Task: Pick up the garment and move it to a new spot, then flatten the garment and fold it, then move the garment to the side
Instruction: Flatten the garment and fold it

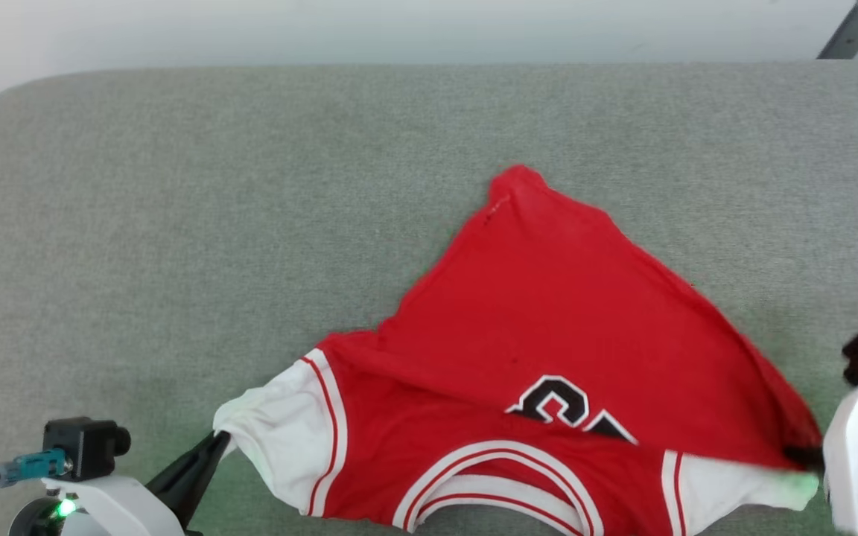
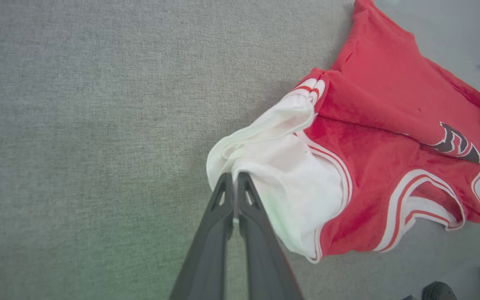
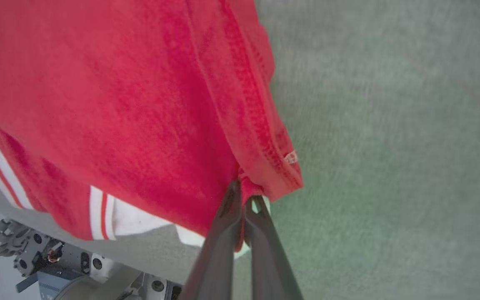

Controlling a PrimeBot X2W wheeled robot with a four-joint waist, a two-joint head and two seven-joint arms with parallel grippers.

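Observation:
The garment (image 1: 548, 335) is a red jersey with white sleeves and part of a black-and-white number. It lies on the grey cushion, its hem folded back over the chest. My left gripper (image 1: 219, 441) is shut on the edge of the white left sleeve (image 2: 273, 175), as the left wrist view shows at the gripper (image 2: 235, 177). My right gripper (image 1: 801, 454) is shut on the red hem corner over the right sleeve; in the right wrist view the gripper (image 3: 244, 191) pinches the garment (image 3: 140, 104) by that stitched hem.
A grey fabric cushion (image 1: 176, 223) spreads wide to the left and behind the garment. Its rounded back edge meets a pale wall at the top. The robot's base (image 3: 36, 254) shows below the cushion's front edge. Dark shoes (image 2: 465, 287) stand on the floor.

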